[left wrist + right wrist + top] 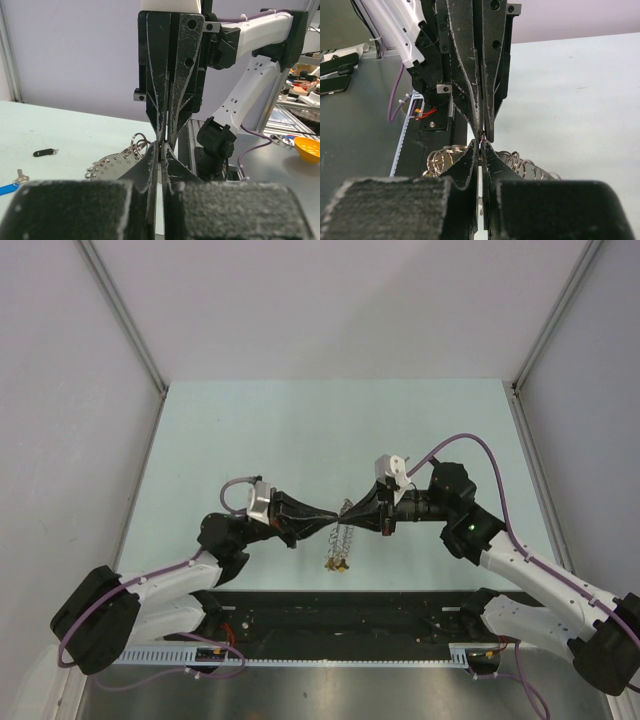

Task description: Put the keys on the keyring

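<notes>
The left jaws and the right jaws stood tip to tip above the middle of the tabletop [250,430], both closed tight, with no gap between the two tips for anything to pass. The keyring [342,537] stretched from that meeting point toward the near edge and blocked a straight drop there. The far half of the tabletop lay open, bounded by the side wall [60,390] on the left. A black key [45,152] and a blue key [7,188] lay well apart from the keyring, with bare surface around each. A cable rail [330,661] and the arm bases closed off the near edge.
</notes>
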